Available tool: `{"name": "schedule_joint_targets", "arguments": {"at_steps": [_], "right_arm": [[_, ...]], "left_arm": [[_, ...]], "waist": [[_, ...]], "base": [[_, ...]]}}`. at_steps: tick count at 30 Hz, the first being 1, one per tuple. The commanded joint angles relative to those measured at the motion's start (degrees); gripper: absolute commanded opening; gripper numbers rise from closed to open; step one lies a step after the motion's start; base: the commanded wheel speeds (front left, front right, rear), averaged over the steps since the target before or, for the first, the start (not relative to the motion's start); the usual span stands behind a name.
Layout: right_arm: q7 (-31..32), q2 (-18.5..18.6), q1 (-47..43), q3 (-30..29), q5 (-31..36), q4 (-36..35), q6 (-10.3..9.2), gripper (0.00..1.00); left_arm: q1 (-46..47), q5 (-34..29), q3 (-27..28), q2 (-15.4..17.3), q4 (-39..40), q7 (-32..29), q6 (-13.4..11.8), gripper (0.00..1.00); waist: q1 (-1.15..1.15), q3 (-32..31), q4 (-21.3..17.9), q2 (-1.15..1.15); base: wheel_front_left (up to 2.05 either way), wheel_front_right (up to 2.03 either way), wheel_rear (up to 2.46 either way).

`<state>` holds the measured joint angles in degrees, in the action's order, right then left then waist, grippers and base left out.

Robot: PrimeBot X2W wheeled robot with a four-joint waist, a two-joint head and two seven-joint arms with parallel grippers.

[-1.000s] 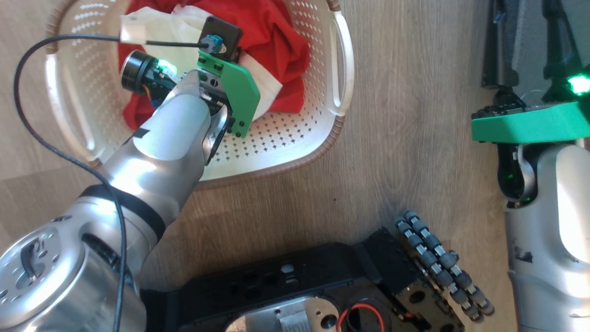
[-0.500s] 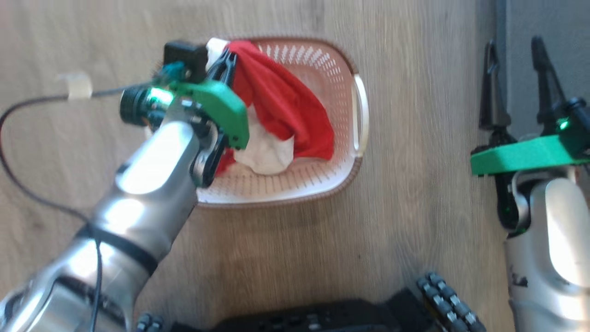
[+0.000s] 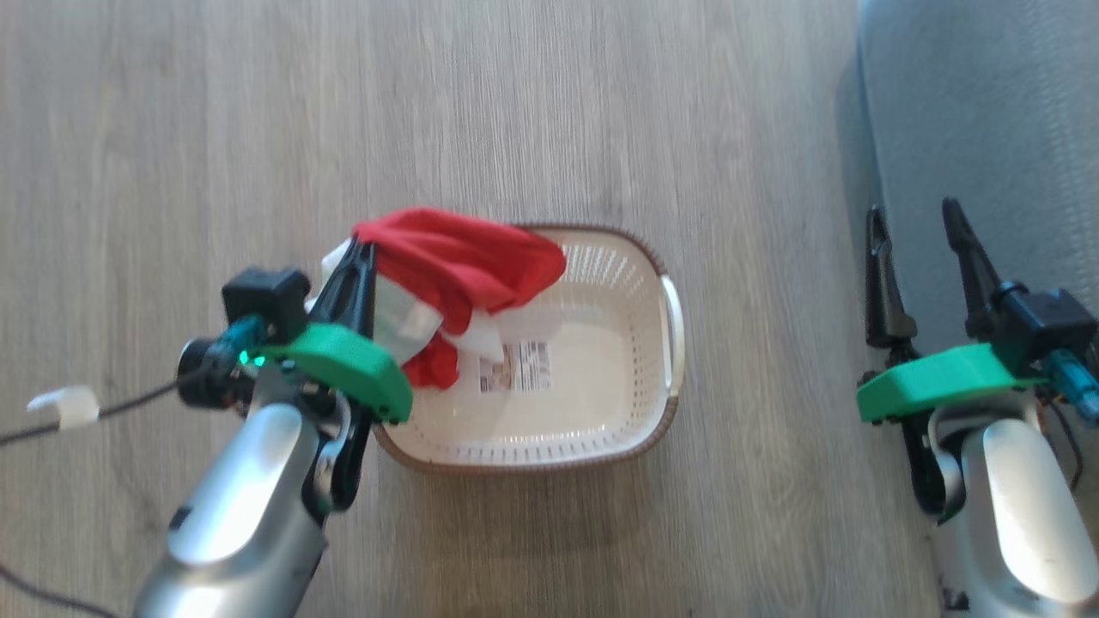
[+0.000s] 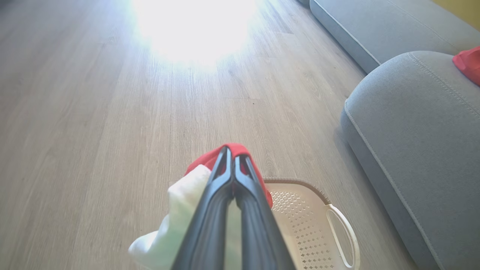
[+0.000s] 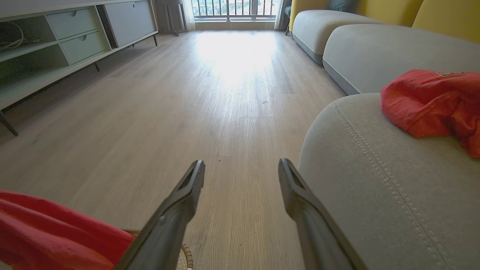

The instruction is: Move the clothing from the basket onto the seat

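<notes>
My left gripper (image 3: 365,249) is shut on the red and white clothing (image 3: 455,262), which hangs from it above the left end of the cream basket (image 3: 601,403). The basket's bottom is bare, with its label sticker (image 3: 513,366) showing. In the left wrist view the shut fingers (image 4: 232,165) pinch red fabric (image 4: 234,148) with white cloth (image 4: 180,221) hanging below. My right gripper (image 3: 914,223) is open and empty beside the grey seat (image 3: 979,112). Another red garment (image 5: 431,99) lies on the seat (image 5: 375,180) in the right wrist view.
The basket stands on a wood floor (image 3: 515,103). The seat runs along the right edge of the head view. A low pale green cabinet (image 5: 56,41) lines the far left wall, and further sofa sections (image 5: 337,22) stretch toward a window.
My left gripper has lifted the clothing up out of the basket, leaving the basket's bottom bare. The head camera has risen and shifted, so the basket looks smaller and lower.
</notes>
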<state>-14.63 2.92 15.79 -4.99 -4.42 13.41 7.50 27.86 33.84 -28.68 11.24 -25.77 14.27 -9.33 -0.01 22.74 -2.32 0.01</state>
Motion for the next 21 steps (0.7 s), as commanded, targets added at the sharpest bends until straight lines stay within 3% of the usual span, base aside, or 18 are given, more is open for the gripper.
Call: {"name": "schedule_joint_targets", "arguments": {"at_steps": [1,8,21], "right_arm": [[-0.4,0.0,-0.8,1.2,0.6,-1.2,-0.01,1.0],[-0.4,0.0,-3.7,1.2,1.2,0.3,-0.01,1.0],[-0.4,0.0,-5.1,3.3,1.6,2.3,-0.01,1.0]], "left_arm": [[-0.9,-1.3,3.2,1.8,2.9,0.7,-0.2,0.0],[-6.9,-4.6,8.2,1.4,7.5,0.7,0.3,0.0],[-8.8,-7.2,10.9,1.2,7.0,0.7,2.4,0.0]], "waist": [[0.01,-4.0,0.0,-0.01],[0.01,-8.8,-0.2,-0.01],[0.01,-13.1,-0.9,-0.01]], "base": [[0.0,0.0,0.0],[0.0,0.0,0.0],[0.0,0.0,0.0]]}}
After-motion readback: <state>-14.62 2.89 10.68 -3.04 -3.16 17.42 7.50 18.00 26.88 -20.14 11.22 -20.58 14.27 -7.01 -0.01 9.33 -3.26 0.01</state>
